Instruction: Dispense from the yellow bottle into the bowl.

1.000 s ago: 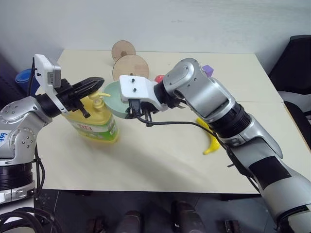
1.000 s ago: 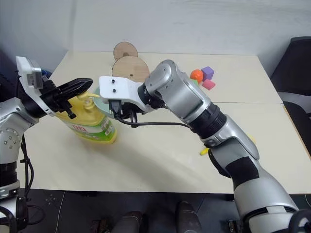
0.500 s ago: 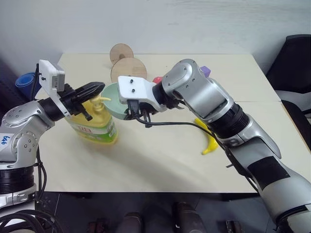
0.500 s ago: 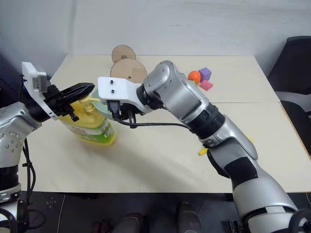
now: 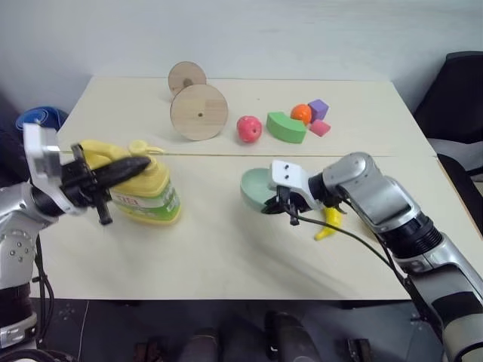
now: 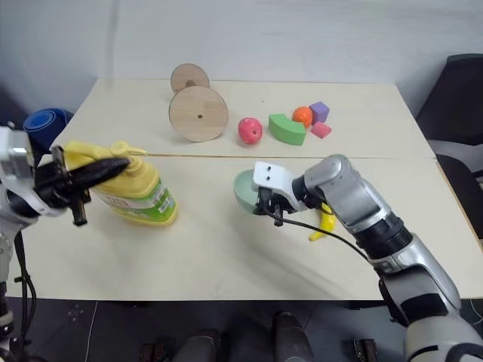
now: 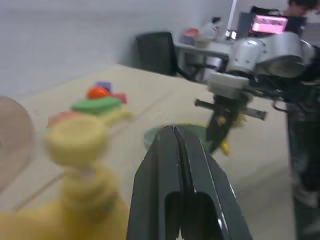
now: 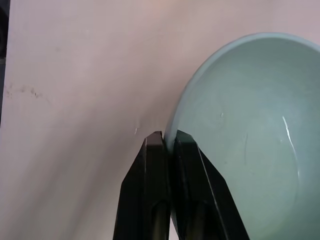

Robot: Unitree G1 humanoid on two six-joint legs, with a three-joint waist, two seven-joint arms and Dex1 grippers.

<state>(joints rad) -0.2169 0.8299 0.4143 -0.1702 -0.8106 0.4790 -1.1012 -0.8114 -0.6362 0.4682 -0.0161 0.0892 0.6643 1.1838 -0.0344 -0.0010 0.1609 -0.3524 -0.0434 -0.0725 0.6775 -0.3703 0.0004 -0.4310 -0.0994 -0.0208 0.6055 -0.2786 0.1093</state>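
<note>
Yellow bottle (image 5: 143, 194) at left of the desk (image 5: 226, 249), bowl (image 5: 256, 188) at centre.
Right end effector (image 5: 281, 207) pinches the bowl's rim; left end effector (image 5: 124, 167), fingers pressed together, sits over the bottle.

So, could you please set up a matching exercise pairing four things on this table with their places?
Things:
1. large yellow plastic pump bottle
2. pale teal plastic bowl
3. green arch-shaped block
4. yellow banana

Places:
A. between red apple and orange ball
B. rim pinched in right pincer
C. robot's left, behind left pincer
D. partly hidden under right arm

Pairs: 1-C, 2-B, 3-A, 4-D
</note>
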